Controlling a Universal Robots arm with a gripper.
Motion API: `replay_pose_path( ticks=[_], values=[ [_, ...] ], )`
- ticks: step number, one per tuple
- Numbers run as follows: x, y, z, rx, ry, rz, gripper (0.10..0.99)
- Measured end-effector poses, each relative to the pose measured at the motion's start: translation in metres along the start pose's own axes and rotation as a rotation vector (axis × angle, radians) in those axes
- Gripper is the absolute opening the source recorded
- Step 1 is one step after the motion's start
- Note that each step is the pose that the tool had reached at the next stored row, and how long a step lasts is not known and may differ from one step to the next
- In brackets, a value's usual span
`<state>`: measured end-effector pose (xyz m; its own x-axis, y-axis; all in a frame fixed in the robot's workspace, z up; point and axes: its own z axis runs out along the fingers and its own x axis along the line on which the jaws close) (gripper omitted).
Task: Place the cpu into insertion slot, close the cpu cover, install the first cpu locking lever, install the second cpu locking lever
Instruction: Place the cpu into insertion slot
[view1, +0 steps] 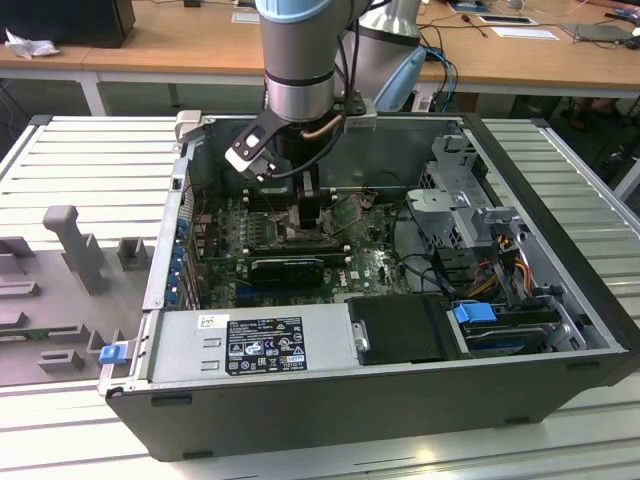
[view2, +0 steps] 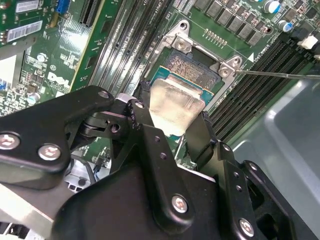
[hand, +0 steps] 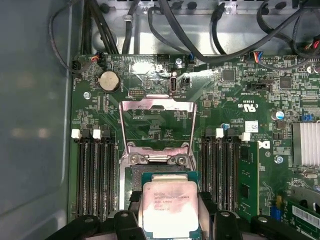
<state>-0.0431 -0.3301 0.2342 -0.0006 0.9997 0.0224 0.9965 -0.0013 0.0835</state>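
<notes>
Inside the open computer case (view1: 350, 410), the gripper (view2: 174, 114) pinches the chip (hand: 169, 205) over the socket (view2: 192, 66); the cover (hand: 157, 106) is swung open.

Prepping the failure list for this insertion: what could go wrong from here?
1. The black gripper clamps the small square silver-topped cpu only partly over the black-framed insertion slot. Part of the slot's centre shows bare beyond the chip's edge, so a skewed descent could damage the slot.
2. The thin grey metal cpu cover is open, swung back from the slot. If it drops early, it might strike the cpu or gripper.
</notes>
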Motion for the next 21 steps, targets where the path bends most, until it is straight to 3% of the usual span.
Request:
replay_pose_path(
  ticks=[15,21],
  values=[
    [0.0001,-0.0006,0.0058,0.0,-0.0004,0.008,0.529],
    [0.0019,-0.0032,0.01,0.0,0.0038,0.008,0.529]
  ],
)
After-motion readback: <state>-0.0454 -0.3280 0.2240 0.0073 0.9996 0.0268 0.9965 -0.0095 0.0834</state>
